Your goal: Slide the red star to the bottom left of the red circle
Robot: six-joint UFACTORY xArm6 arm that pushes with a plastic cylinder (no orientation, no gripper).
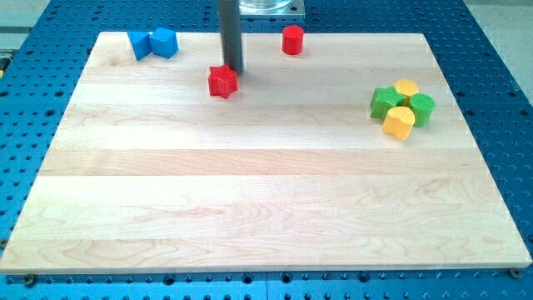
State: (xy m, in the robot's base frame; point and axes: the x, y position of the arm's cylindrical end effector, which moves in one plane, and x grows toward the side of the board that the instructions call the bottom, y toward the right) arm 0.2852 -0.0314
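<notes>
The red star [222, 82] lies on the wooden board [266, 192] toward the view's top, left of centre. The red circle [292, 40], a short cylinder, stands near the board's top edge, to the right of and above the star. My tip [234, 70] is the lower end of the dark rod coming down from the view's top. It sits just above and to the right of the star, touching or nearly touching its upper right corner. It lies between the star and the circle.
Two blue blocks [153, 43] sit together at the board's top left. A cluster of two green blocks [385, 102] and two yellow blocks [399, 122] sits at the right. The board lies on a blue perforated table.
</notes>
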